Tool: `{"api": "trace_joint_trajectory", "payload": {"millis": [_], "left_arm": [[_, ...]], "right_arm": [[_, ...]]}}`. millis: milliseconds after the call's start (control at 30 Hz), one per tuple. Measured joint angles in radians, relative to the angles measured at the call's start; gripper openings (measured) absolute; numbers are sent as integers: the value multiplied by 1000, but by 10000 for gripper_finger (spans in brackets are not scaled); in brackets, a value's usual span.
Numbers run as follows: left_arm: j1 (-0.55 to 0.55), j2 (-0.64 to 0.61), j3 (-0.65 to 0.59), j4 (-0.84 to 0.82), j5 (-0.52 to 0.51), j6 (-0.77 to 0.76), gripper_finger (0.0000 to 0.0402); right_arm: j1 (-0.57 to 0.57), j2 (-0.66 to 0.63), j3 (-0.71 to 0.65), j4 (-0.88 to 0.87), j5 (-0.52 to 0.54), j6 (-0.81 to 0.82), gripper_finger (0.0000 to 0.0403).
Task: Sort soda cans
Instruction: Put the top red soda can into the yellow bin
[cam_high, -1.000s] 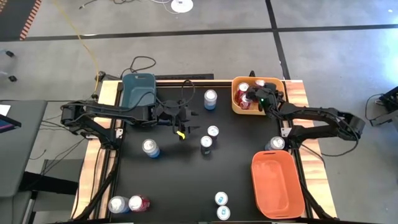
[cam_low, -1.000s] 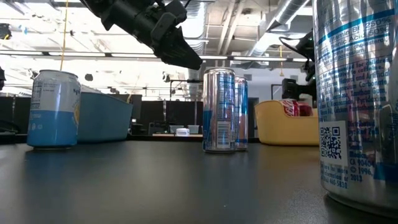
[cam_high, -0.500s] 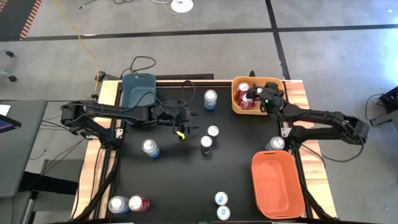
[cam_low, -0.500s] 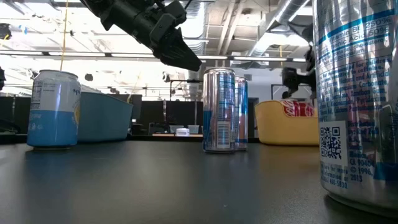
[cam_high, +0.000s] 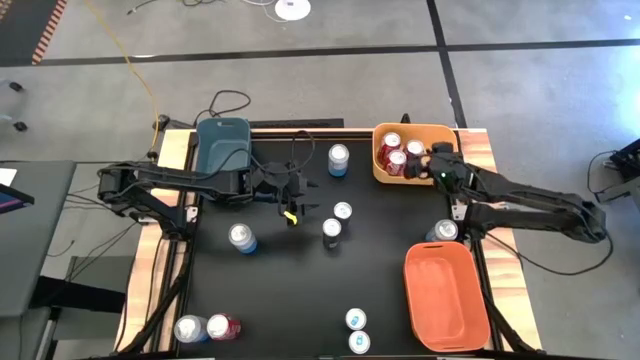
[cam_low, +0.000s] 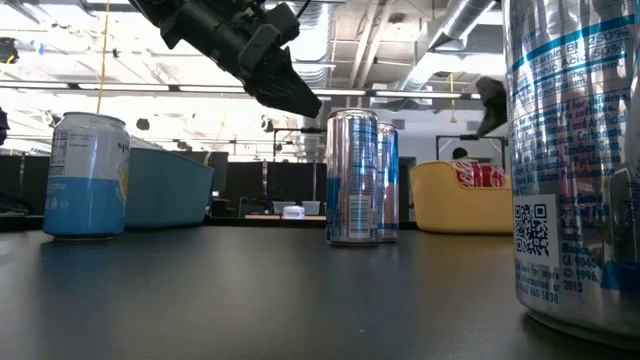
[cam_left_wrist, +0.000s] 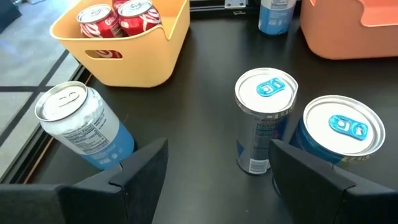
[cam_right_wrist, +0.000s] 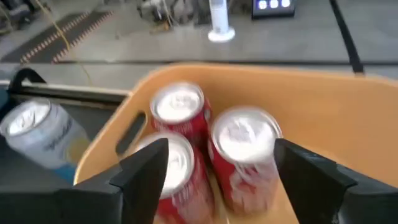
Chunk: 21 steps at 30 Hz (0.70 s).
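Black matte tabletop (cam_high: 300, 290) with pale wooden edges sits on a grey concrete floor (cam_high: 520, 100) crossed by dark lines; a yellow cable (cam_high: 130, 60) trails over the floor. From table height the room shows ceiling ducts and bright lights.

On the large silver can (cam_low: 575, 150) close to the low camera, a QR code and fine print show, too small to read.

Three red soda cans (cam_high: 400, 155) stand in the yellow bin (cam_high: 385, 175) at the far right corner. The right gripper (cam_high: 432, 160) hangs just over that bin's near side, fingers (cam_right_wrist: 146, 168) spread apart and holding nothing, with the red cans just ahead of them. An orange bin (cam_high: 445, 300) lies at the near right, with a blue can (cam_high: 443, 231) just beyond it. A teal bin (cam_high: 222, 145) sits at the far left.

The left gripper (cam_high: 292, 205) hovers over the middle of the tabletop, fingers (cam_left_wrist: 143, 171) open and empty. Just ahead of it stand a silver can (cam_high: 331, 232) and a blue-tabbed can (cam_high: 342, 211) close together. Another blue can (cam_high: 339, 158) stands nearer the far edge, and one more (cam_high: 241, 237) to the left. Two cans (cam_high: 356, 330) stand at the near edge, and a silver and a red one (cam_high: 205, 328) at the near left corner.
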Motion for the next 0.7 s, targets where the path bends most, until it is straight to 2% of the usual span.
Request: {"api": "trace_joint_trajectory", "payload": {"millis": [233,400,567,700], "left_arm": [[0,0,0,2,-16,-16,272],[0,0,0,7,-31,-16,272],[0,0,0,10,-31,-14,272],[0,0,0,6,-31,-14,272]], "right_arm": [[-1,-19,3,-171,-36,138,245],[-36,38,3,-158,-122,150,176],[-73,124,3,-77,-153,106,105],[-92,175,3,-53,-154,94,67]]}}
